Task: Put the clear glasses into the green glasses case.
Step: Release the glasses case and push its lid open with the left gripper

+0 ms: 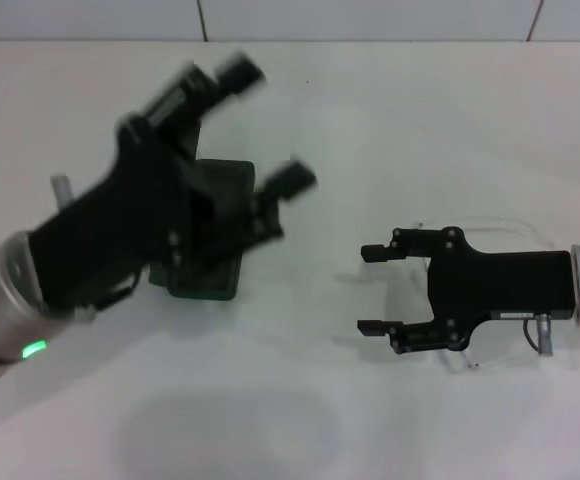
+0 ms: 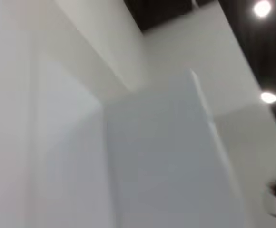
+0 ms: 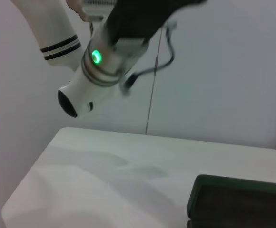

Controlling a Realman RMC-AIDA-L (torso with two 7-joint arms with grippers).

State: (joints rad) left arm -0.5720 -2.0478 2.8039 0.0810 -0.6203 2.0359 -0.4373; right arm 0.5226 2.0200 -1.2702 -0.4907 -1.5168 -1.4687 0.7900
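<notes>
The green glasses case [image 1: 213, 283] lies on the white table left of centre, largely covered by my left arm. My left gripper [image 1: 265, 125] hangs raised over the case's far end, blurred, open, with nothing in it. In the right wrist view the green glasses case [image 3: 238, 199] sits in one corner with its dark lining showing. The clear glasses [image 1: 448, 358] lie on the table at the right, mostly under my right gripper [image 1: 370, 290]. That gripper is low, points left toward the case, and is open with nothing between its fingers.
The white table [image 1: 300, 400] ends at a wall along the far edge [image 1: 370, 30]. My left forearm with a green light [image 3: 97, 57] crosses the right wrist view. The left wrist view shows only walls and ceiling lights [image 2: 269, 97].
</notes>
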